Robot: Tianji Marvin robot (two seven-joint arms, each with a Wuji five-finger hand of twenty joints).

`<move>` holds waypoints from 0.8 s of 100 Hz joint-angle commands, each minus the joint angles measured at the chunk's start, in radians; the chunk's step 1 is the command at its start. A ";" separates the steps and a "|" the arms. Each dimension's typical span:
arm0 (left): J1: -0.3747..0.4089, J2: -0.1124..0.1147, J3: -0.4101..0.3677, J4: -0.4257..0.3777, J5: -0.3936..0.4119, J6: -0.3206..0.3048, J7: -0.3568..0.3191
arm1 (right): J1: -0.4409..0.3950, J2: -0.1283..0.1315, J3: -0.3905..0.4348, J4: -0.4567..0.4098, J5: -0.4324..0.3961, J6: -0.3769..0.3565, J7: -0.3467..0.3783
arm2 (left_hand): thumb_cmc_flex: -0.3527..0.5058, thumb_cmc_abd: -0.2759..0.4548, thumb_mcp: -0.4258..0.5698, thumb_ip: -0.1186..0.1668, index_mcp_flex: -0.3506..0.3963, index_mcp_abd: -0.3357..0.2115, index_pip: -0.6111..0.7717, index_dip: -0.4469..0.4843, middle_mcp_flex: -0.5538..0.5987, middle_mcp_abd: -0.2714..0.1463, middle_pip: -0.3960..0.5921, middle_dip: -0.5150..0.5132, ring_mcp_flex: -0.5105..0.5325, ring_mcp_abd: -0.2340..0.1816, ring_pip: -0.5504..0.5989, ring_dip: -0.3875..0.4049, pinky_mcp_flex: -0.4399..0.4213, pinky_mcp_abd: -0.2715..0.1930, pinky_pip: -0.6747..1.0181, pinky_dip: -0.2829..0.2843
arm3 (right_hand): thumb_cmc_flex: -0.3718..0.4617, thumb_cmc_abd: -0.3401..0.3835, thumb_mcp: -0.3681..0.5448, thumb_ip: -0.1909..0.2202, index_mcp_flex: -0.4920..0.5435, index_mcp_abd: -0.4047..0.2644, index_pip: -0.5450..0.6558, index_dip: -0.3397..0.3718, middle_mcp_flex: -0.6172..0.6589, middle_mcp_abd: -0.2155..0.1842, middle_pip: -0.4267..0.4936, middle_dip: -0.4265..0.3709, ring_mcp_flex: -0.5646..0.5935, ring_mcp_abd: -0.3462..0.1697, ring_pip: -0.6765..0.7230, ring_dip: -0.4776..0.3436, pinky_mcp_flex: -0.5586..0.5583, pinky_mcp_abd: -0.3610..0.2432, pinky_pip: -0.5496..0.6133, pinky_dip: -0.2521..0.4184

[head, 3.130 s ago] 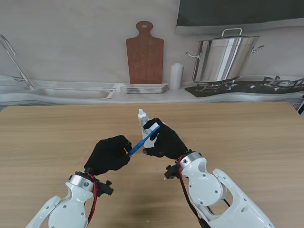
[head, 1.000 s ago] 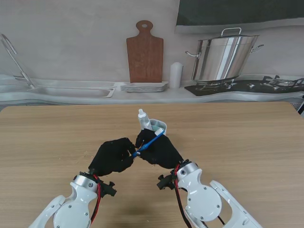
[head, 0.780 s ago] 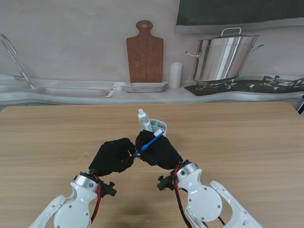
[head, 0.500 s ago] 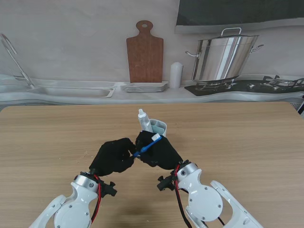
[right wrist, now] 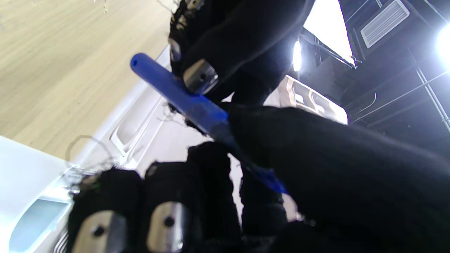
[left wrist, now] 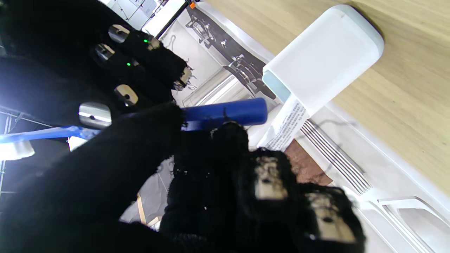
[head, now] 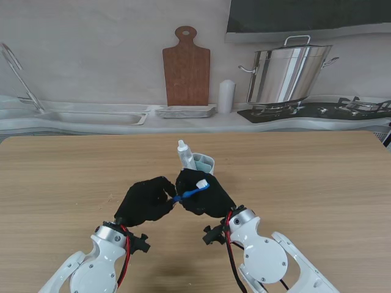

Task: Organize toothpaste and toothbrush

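Toothbrush (head: 190,193): blue handle, white bristle head tilted toward two o'clock, pinched between both hands.
Left hand (head: 146,200): clenched on its handle end.
Right hand (head: 204,195): grasping it too.
Toothpaste (head: 184,154): white, upright in the pale cup (head: 205,163) at twelve o'clock.

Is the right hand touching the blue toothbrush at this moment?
Touching. The right wrist view shows the right hand with its thumb and fingers pressed on the blue toothbrush handle.

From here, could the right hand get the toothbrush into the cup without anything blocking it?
Probably yes. The right hand grips the blue toothbrush just nearer to me than the cup, whose open mouth shows. The toothpaste tube fills its left side, and the left hand also pinches the handle end.
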State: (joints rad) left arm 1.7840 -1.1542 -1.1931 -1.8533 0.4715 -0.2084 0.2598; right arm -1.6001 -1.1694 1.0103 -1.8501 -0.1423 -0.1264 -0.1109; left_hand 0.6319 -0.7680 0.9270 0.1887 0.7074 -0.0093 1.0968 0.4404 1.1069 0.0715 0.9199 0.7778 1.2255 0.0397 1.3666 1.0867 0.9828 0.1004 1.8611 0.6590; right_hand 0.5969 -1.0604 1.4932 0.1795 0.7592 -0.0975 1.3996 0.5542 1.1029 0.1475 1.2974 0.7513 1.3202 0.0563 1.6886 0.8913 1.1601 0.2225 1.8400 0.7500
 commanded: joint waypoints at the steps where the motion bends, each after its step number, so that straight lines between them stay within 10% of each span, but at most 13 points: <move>1: 0.009 -0.006 -0.002 -0.012 0.003 0.012 -0.013 | -0.008 -0.005 0.003 -0.009 0.000 0.009 0.016 | 0.022 0.035 -0.067 -0.076 -0.059 -0.010 -0.041 -0.011 -0.051 0.046 -0.029 0.021 -0.032 0.021 -0.065 0.036 -0.063 -0.014 0.084 0.024 | 0.042 -0.004 0.077 0.073 0.054 0.010 0.052 0.035 0.125 0.132 0.085 0.010 0.002 -0.264 0.051 0.025 0.024 -0.101 0.140 0.028; 17: 0.012 -0.003 -0.009 -0.014 0.014 0.017 -0.021 | -0.005 -0.004 0.012 -0.009 -0.006 0.013 0.017 | -0.081 0.256 -0.319 -0.004 -0.128 0.052 -0.242 0.098 -0.189 0.069 -0.086 -0.068 -0.167 0.071 -0.224 0.050 -0.224 0.061 -0.071 0.091 | 0.033 -0.020 0.077 0.132 0.070 0.009 0.046 0.045 0.144 0.133 0.088 0.017 0.001 -0.269 0.069 0.027 0.028 -0.108 0.156 0.046; 40: 0.009 0.002 -0.016 -0.004 0.023 0.000 -0.038 | 0.003 -0.006 0.030 -0.008 -0.012 0.035 0.010 | -0.098 0.373 -0.524 0.002 -0.279 0.070 -0.379 0.095 -0.380 0.104 -0.282 -0.183 -0.414 0.178 -0.589 -0.112 -0.545 0.203 -0.424 0.138 | 0.031 -0.040 0.077 0.183 0.088 0.017 0.044 0.046 0.167 0.138 0.088 0.021 -0.002 -0.276 0.083 0.015 0.031 -0.121 0.175 0.055; 60: 0.011 0.012 -0.035 0.006 0.035 -0.032 -0.073 | 0.019 -0.004 0.063 -0.013 -0.029 0.066 0.018 | -0.119 0.466 -0.708 -0.011 -0.419 0.037 -0.567 0.041 -0.606 0.121 -0.498 -0.331 -0.701 0.210 -0.975 -0.382 -0.904 0.266 -0.857 0.027 | 0.027 -0.040 0.077 0.193 0.090 0.017 0.042 0.046 0.172 0.137 0.088 0.024 -0.002 -0.275 0.088 0.010 0.032 -0.121 0.180 0.056; 80: 0.002 0.020 -0.052 0.016 0.072 -0.064 -0.091 | 0.053 0.003 0.101 -0.007 -0.050 0.098 0.044 | -0.140 0.543 -0.789 -0.012 -0.489 0.023 -0.665 0.011 -0.749 0.110 -0.586 -0.401 -0.889 0.196 -1.137 -0.537 -1.031 0.244 -1.099 -0.070 | 0.023 -0.039 0.077 0.193 0.089 0.017 0.043 0.046 0.174 0.136 0.087 0.027 -0.003 -0.272 0.090 0.011 0.032 -0.119 0.182 0.055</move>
State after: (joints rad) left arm 1.7877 -1.1379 -1.2395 -1.8320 0.5353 -0.2556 0.1891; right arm -1.5631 -1.1693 1.0968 -1.8546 -0.1836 -0.0381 -0.0850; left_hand 0.5276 -0.2636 0.1678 0.1720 0.2644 0.0457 0.4524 0.4732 0.4024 0.1961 0.3659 0.4263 0.3864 0.2518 0.2719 0.5843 -0.0123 0.3604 0.8144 0.6136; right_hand 0.5963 -1.1031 1.4932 0.3085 0.7915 -0.0975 1.3982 0.5913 1.1356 0.1415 1.2977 0.7631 1.3243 0.0528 1.7236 0.9022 1.1638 0.2139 1.8570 0.7969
